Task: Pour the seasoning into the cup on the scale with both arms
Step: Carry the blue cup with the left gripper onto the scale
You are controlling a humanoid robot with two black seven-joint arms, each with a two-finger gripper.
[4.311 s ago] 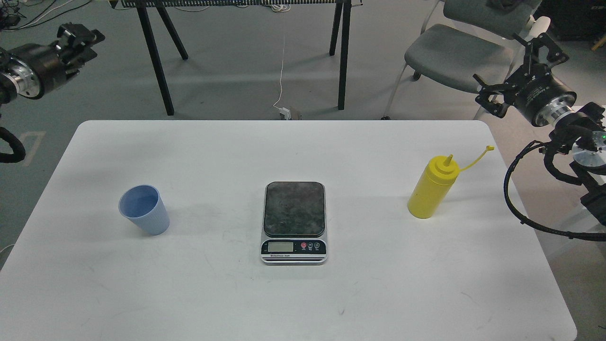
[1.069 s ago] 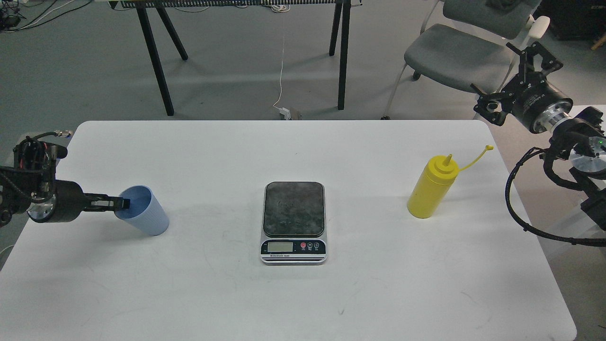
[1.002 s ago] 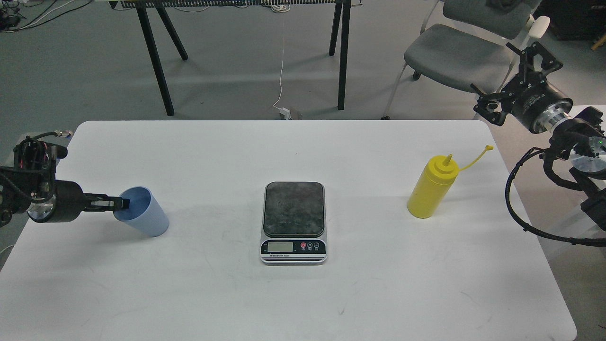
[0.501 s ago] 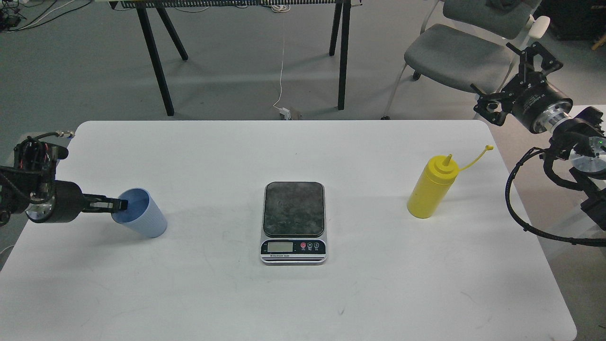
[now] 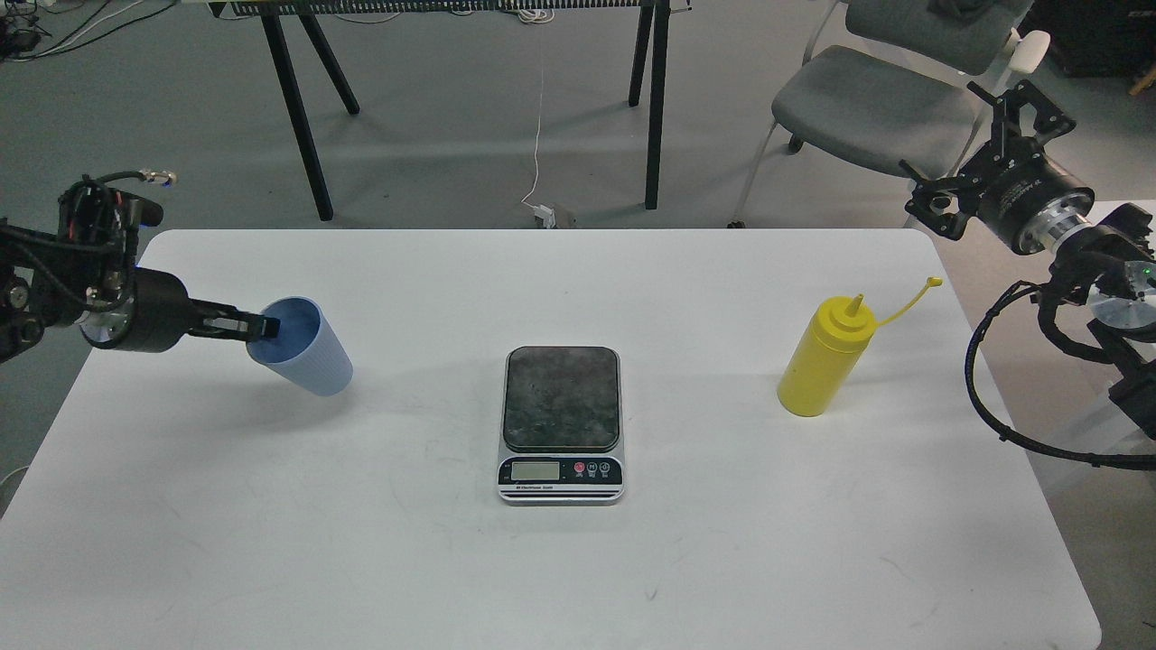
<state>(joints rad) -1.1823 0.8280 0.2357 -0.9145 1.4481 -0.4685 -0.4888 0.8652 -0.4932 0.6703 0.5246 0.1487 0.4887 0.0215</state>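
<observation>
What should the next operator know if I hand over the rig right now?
Left gripper: shut on the cup rim, cup lifted and tilted, left of the scale.
Right gripper: open, raised off the table's right edge, holding nothing.
Seasoning: upright on the table, right of the scale, uncapped.
Done: cup picked up.
Left: set cup on the bare scale platform, grasp the seasoning, pour.

Scale point(image 5: 561, 424) display digits too small
</observation>
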